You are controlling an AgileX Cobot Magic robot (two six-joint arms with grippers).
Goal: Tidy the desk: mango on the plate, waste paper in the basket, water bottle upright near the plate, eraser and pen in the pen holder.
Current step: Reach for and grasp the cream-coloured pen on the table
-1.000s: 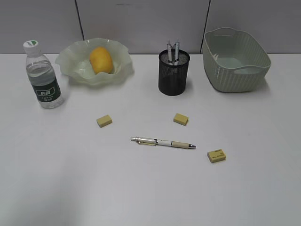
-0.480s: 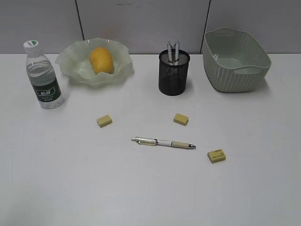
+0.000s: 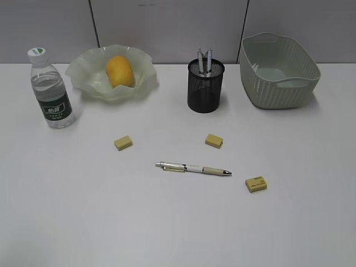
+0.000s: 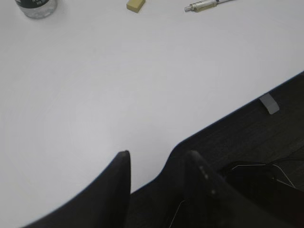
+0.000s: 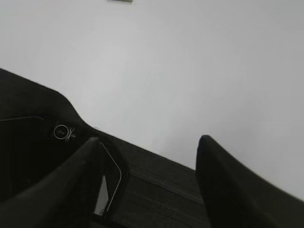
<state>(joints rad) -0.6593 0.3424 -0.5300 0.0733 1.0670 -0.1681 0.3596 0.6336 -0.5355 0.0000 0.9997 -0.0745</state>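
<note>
Exterior view: neither arm appears. Both claws show only in their wrist views, each cut off by the lower frame edge, hanging over the near edge of the white counter (image 3: 83,222).

Left claw (image 4: 156,164): two dark fingers with a modest gap between them and nothing held. Its view crops the water bottle (image 4: 36,5) to its base, shows one eraser (image 4: 136,4) only partly, and cuts the pen (image 4: 206,4) at the top edge.

Right claw (image 5: 147,147): fingers spread wide, empty. A small object at the top edge of this view is too cropped to identify.

Counts, exterior view:
- One water bottle (image 3: 50,89), upright, just left of the plate.
- One mango (image 3: 119,71), lying on the wavy-rimmed plate (image 3: 83,69).
- Three erasers on the counter: left eraser (image 3: 123,143), middle eraser (image 3: 213,140), right eraser (image 3: 256,183), well apart from one another.
- One loose pen (image 3: 192,168), lying between the erasers in front of the pen holder.
- One black mesh pen holder (image 3: 205,89) with two pens in holder (image 3: 204,60) upright; their lower parts are hidden by the mesh.
- One basket (image 3: 278,83) at the right rear; the visible interior shows a bit of white paper at its left side.
</note>
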